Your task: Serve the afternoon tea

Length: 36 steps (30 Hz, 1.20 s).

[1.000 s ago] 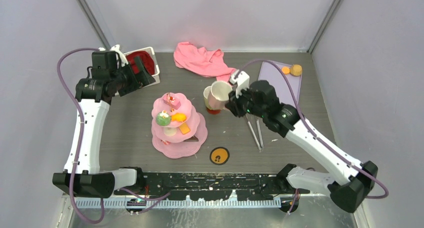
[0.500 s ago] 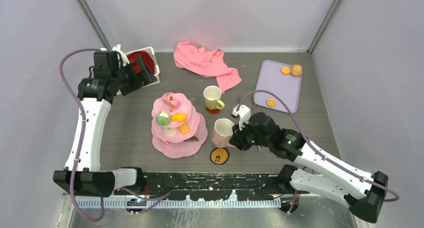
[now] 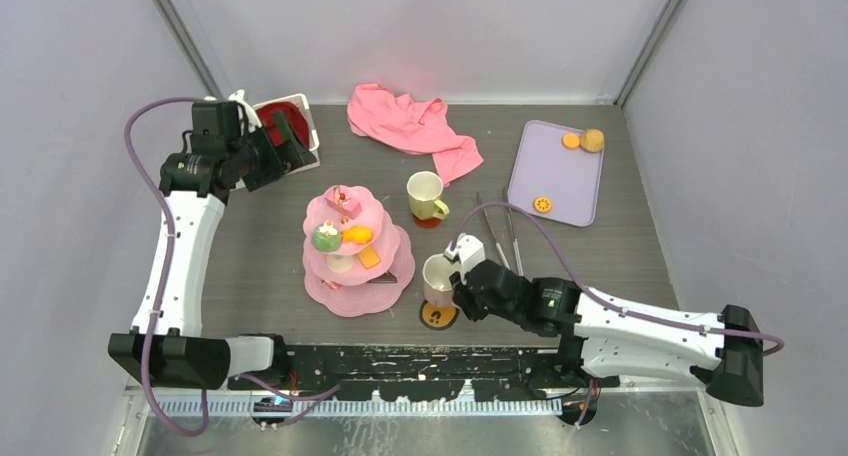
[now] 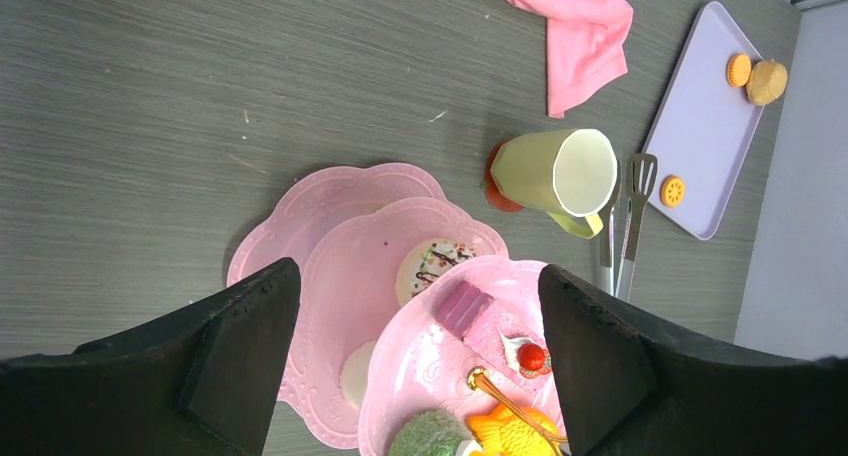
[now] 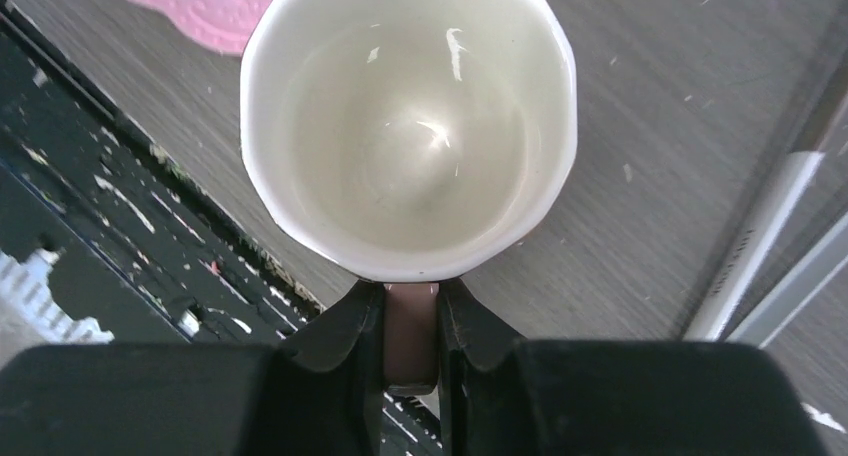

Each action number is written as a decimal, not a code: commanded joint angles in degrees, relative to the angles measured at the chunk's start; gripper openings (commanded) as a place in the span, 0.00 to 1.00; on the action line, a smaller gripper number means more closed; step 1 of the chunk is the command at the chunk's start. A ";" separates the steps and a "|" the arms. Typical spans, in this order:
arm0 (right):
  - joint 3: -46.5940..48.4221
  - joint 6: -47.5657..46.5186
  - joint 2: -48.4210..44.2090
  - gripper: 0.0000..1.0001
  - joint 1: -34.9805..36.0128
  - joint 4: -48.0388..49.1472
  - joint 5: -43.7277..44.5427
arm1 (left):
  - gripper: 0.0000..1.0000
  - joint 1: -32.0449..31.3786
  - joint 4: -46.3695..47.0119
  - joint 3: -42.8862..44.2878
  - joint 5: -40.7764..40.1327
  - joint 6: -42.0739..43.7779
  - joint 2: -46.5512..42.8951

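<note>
From above, my right pincer [image 3: 455, 294] is low over the near edge of the table and holds the pale pink mug [image 3: 437, 279] upright, just beside the cake stand [image 3: 355, 246] and at the far rim of the orange coaster [image 3: 438, 314]. I cannot tell if the mug already touches it. The yellow-green mug [image 3: 426, 195] stands on a red coaster [image 3: 428, 222], so I judge that the orange one is the place meant for my mug. My left pincer [image 3: 285, 141] hangs far back near the white basket [image 3: 290, 126], out of the way. In the left wrist view its fingers [image 4: 240, 346] stand wide apart with nothing between them, and under them I see the stand with its toy pastries [image 4: 470, 311] and the yellow-green mug [image 4: 550, 171] beyond. In the right wrist view my fingers [image 5: 340, 336] are closed nearly together on the mug's handle [image 5: 411, 336]. This thin grip keeps the mouth [image 5: 410, 126] facing up, and the mug is empty inside. Gripping by the handle also leaves the base free to go down flat.
</note>
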 commanded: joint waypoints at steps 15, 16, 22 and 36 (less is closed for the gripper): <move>-4.66 8.98 2.83 0.01 11.04 9.93 9.36 | 0.88 0.22 4.54 -1.21 1.32 0.31 -0.33; -4.63 9.09 2.97 0.01 11.60 9.55 9.49 | 0.88 0.22 4.54 -1.17 1.41 0.31 -0.34; -4.46 9.97 2.77 0.01 12.65 7.53 10.51 | 0.88 0.22 4.98 -1.58 1.52 0.32 -0.33; -4.60 9.77 1.23 0.01 12.96 4.60 12.81 | 0.88 0.22 5.51 -2.29 2.07 -0.02 1.43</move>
